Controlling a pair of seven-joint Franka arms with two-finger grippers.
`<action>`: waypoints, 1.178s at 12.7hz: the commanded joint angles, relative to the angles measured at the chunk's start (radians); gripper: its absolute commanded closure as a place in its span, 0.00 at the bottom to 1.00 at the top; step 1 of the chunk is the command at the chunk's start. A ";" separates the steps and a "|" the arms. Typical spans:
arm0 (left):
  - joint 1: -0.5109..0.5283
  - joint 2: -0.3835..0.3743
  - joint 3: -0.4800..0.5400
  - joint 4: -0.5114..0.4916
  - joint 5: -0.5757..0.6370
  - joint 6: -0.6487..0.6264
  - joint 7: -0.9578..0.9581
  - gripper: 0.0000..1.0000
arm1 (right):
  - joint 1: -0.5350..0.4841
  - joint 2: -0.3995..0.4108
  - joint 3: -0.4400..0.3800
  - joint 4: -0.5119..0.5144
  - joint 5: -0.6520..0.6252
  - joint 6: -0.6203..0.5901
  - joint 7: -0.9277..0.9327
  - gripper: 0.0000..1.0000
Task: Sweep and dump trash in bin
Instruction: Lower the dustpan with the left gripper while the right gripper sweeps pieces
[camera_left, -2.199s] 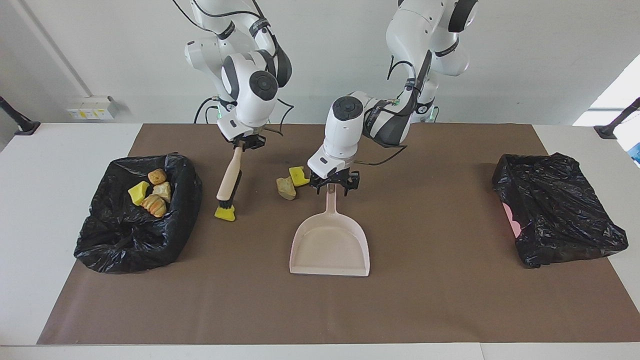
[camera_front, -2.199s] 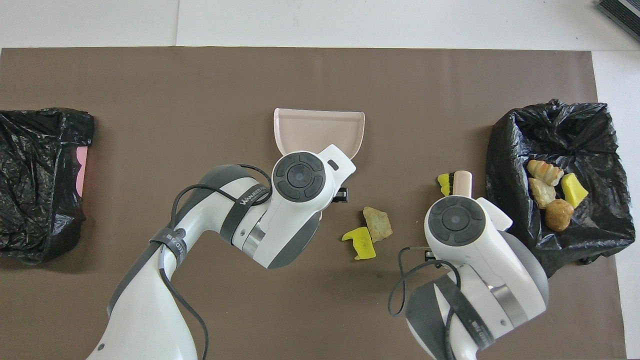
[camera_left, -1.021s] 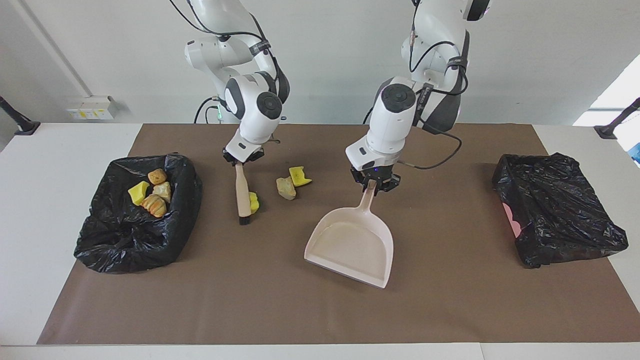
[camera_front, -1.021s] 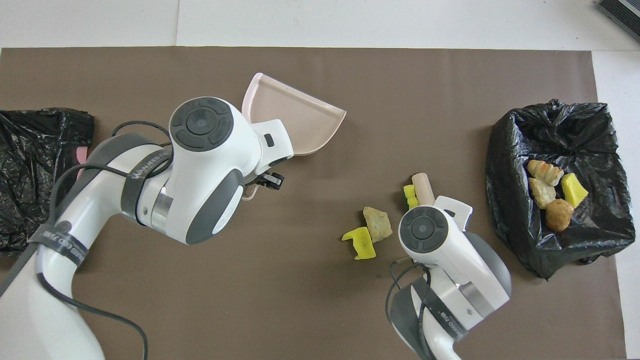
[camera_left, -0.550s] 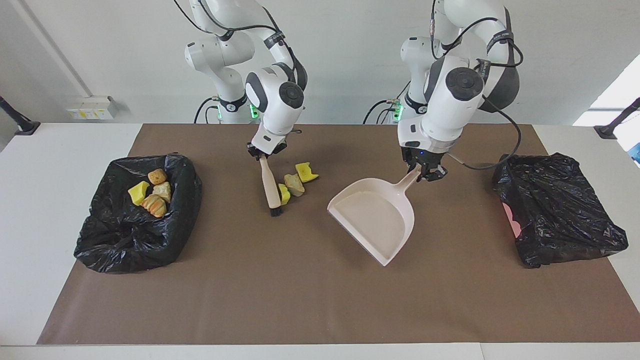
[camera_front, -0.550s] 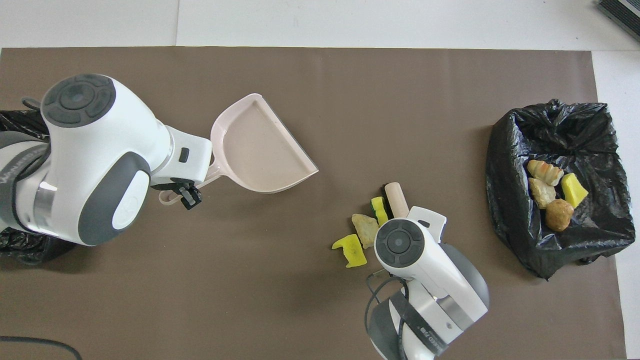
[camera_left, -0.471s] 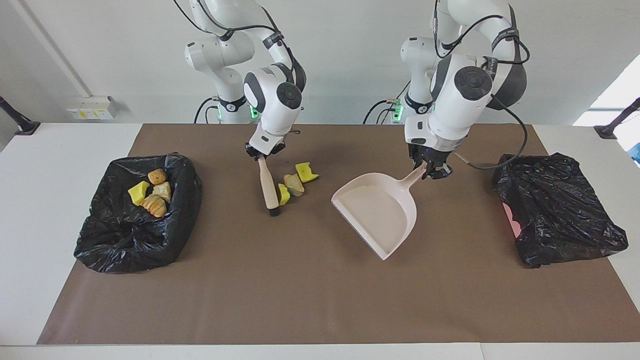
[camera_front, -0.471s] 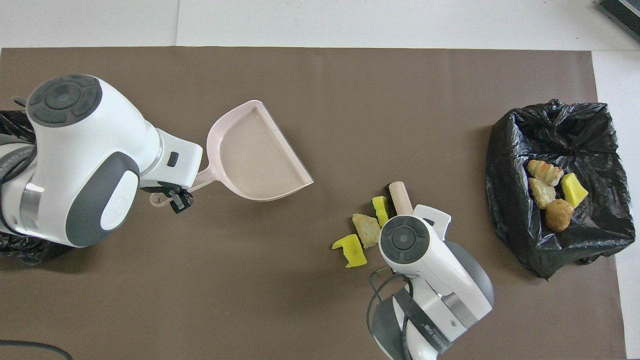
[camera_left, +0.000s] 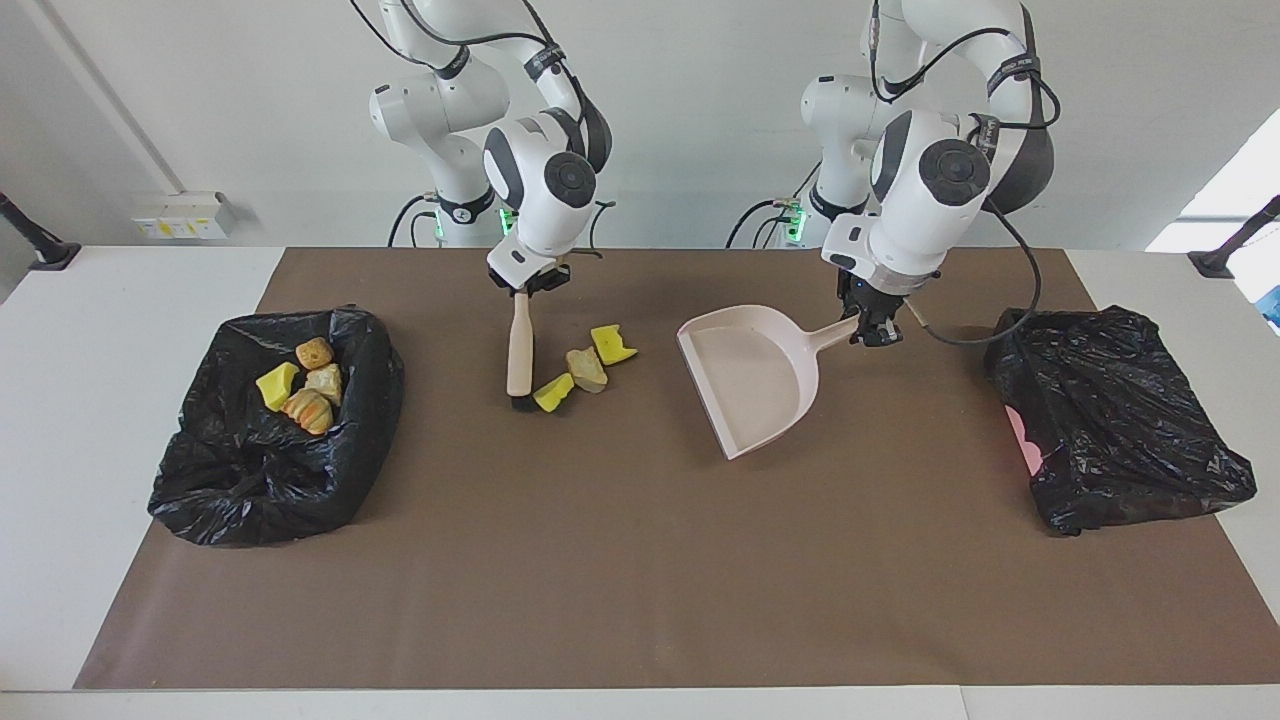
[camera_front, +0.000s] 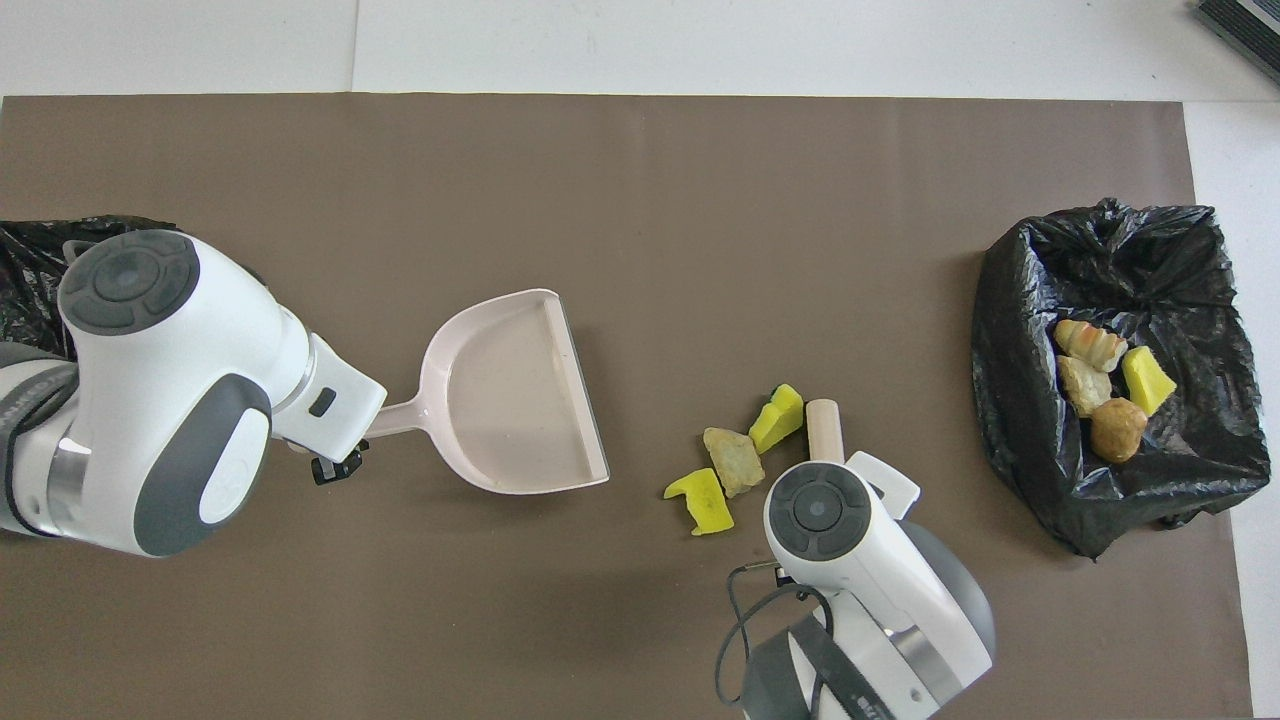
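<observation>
Three trash chunks (camera_left: 584, 368), spongy yellow and crusty tan, lie mid-table between wooden brush (camera_left: 519, 348) and smooth pink dustpan (camera_left: 752, 377). Right gripper (camera_left: 524, 285) clamps the brush, left gripper (camera_left: 871, 330) the dustpan handle; the dustpan has swung nearer the robots.

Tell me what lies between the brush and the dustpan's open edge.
Three trash pieces lie there on the brown mat, between the brush and the dustpan, clearest in the overhead view.

Robotics laboratory: two white robot arms (camera_left: 545, 170) mounted at a white table (camera_left: 120, 300) covered by a brown paper mat (camera_left: 640, 580), plain white wall (camera_left: 200, 100), wall-mounted socket box (camera_left: 185, 213).
</observation>
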 joint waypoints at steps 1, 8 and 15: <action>-0.026 -0.144 -0.007 -0.210 0.013 0.123 0.062 1.00 | 0.011 -0.078 0.002 -0.086 0.063 0.042 0.030 1.00; -0.106 -0.196 -0.018 -0.393 0.062 0.282 -0.072 1.00 | 0.149 0.009 0.002 -0.094 0.105 0.149 0.182 1.00; -0.120 -0.196 -0.025 -0.426 0.099 0.313 -0.108 1.00 | 0.290 0.222 0.003 0.204 0.217 0.118 0.263 1.00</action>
